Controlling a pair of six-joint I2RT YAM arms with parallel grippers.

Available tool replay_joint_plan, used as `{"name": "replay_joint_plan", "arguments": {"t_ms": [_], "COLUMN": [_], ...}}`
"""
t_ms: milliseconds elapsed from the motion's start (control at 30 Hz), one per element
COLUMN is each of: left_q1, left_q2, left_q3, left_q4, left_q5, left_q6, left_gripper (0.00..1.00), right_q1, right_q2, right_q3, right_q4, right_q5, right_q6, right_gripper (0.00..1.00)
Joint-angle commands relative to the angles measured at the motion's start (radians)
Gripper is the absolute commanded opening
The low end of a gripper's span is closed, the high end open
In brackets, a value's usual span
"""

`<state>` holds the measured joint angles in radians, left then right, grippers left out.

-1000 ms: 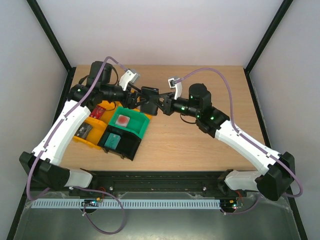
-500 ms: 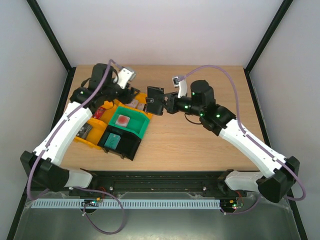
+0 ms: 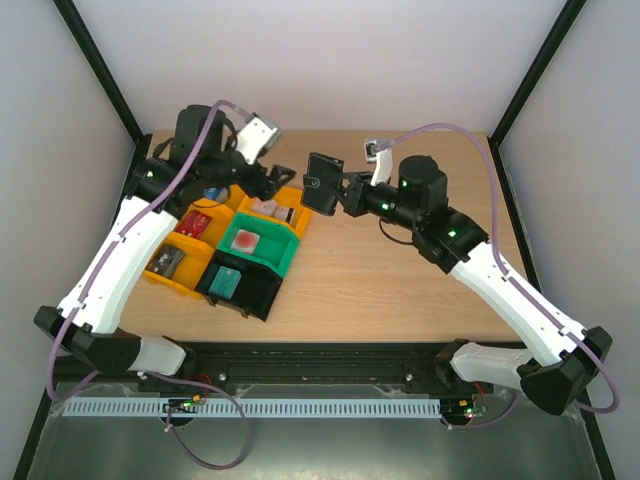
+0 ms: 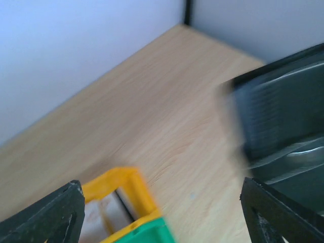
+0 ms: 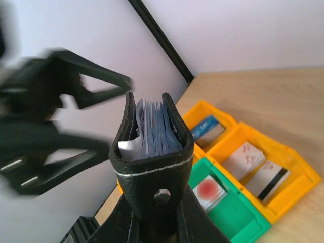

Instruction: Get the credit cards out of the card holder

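Black card holder (image 5: pixel 152 172) up in the air, looks like it just went from my left gripper to my right

My right gripper (image 3: pixel 342 192) is clamped on its fold, holding it upright above the table with the pockets still stuffed. A second ago my left gripper (image 3: pixel 275 180) was nose-to-nose with it. Now it's backed off over the yellow bin (image 5: pixel 298 169), jaws apart and empty, and credit cards (image 5: pixel 253 167) lie in that bin. So I reckon my left just let go of the holder, with the pulls still to go. Light wood table (image 3: pixel 400 270), green bin (image 3: pixel 285 255) alongside, plain white walls, black frame posts.
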<state>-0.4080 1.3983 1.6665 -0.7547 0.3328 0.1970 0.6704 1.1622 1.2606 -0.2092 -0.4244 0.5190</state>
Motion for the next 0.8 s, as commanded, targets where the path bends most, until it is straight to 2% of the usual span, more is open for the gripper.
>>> {"name": "replay_joint_plan", "arguments": {"t_ms": [0,100,200,400,500,567,700,767], "left_q1": [-0.116,-0.164,-0.181,-0.258,-0.27,-0.277,-0.301,-0.303], "left_q2": [0.002,0.028,0.048,0.098,0.112,0.113,0.116,0.122], "left_q3": [0.047,0.021,0.002,0.013,0.012,-0.013,-0.058,-0.073], "left_q4": [-0.072,-0.054,-0.02,0.006,0.026,0.06,0.124,0.151], "left_q5": [0.029,-0.056,-0.119,-0.269,-0.332,-0.428,-0.597,-0.663], "left_q6": [0.03,0.048,0.056,0.091,0.088,0.091,0.129,0.142], "left_gripper": [0.9,0.93,0.91,0.83,0.75,0.69,0.66,0.62], "right_q1": [-0.002,-0.002,0.0,0.0,0.001,0.002,0.006,0.007], "right_q2": [0.009,0.014,0.005,0.006,0.008,0.012,0.022,0.023], "right_q3": [-0.07,-0.092,-0.135,-0.142,-0.146,-0.149,-0.145,-0.145], "right_q4": [0.164,0.198,0.24,0.256,0.259,0.263,0.254,0.252], "right_q5": [0.01,0.013,0.017,-0.009,-0.026,-0.043,-0.06,-0.072], "right_q6": [0.137,0.183,0.213,0.229,0.229,0.231,0.23,0.23], "right_gripper": [0.02,0.02,0.02,0.02,0.02,0.02,0.02,0.02]}}
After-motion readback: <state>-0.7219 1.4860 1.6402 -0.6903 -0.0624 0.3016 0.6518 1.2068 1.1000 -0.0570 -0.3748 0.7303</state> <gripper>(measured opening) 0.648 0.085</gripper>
